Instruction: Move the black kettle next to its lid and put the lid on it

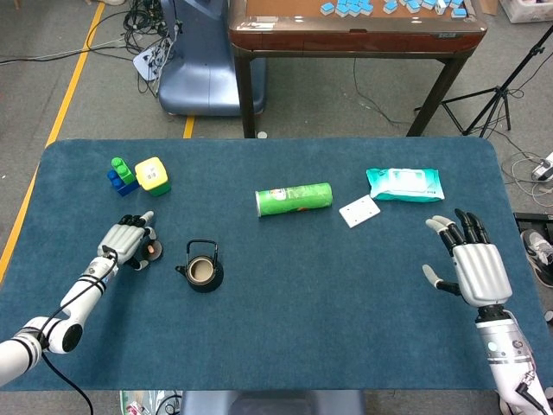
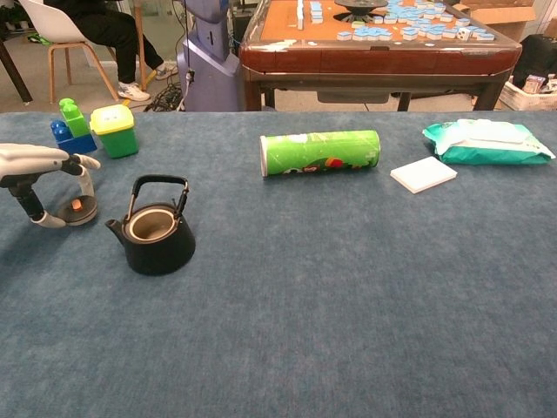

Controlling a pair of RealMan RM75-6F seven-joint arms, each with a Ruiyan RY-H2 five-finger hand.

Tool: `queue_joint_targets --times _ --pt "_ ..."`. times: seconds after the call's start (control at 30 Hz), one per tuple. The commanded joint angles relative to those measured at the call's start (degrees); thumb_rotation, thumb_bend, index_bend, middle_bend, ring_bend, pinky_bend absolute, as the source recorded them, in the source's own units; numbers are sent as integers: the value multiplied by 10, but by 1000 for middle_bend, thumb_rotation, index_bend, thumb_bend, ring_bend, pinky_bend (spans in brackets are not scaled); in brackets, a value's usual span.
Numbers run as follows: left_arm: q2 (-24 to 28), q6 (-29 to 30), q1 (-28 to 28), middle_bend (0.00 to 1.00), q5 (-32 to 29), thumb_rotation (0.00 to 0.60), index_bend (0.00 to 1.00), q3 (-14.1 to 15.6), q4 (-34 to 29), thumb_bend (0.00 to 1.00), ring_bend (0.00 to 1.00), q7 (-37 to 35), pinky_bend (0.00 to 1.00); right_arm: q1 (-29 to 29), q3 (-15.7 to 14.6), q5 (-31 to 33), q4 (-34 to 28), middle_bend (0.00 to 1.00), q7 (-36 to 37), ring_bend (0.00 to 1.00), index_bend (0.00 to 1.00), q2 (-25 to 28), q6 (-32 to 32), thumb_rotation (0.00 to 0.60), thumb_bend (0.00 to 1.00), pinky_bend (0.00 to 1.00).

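The black kettle (image 1: 201, 271) (image 2: 156, 232) stands upright and open-topped on the blue table, its handle raised. Its flat dark lid (image 1: 153, 252) (image 2: 78, 209), with a small orange knob, is just left of the kettle. My left hand (image 1: 126, 242) (image 2: 35, 164) arches over the lid, with fingers reaching down on both sides of its rim and pinching it; the lid looks barely raised off the cloth. My right hand (image 1: 469, 264) hovers far to the right with its fingers spread and nothing in it; the chest view does not show it.
A green tube can (image 1: 294, 198) (image 2: 320, 151) lies on its side behind the kettle. Toy blocks (image 1: 139, 175) (image 2: 91, 129) sit at the back left. A white card (image 1: 359, 211) and a wipes pack (image 1: 404, 184) lie at the back right.
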Motion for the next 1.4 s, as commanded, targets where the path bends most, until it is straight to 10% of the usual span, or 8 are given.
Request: queue_joint_targets --times 0.03,0.9,1.4 --pt "10 5 3 26 3 600 445 -1 -9 246 0 -7 0 0 1 -1 -1 206 0 0 203 0 -1 600 289 29" --pt "171 81 30 29 71 600 461 -6 -272 246 0 -39 0 4 6 -7 0 206 -1 0 203 -7 -16 600 289 29" --pt "137 80 -14 29 52 600 462 -12 -330 246 0 55 0 -6 5 -7 -4 206 4 0 203 1 -11 600 288 29"
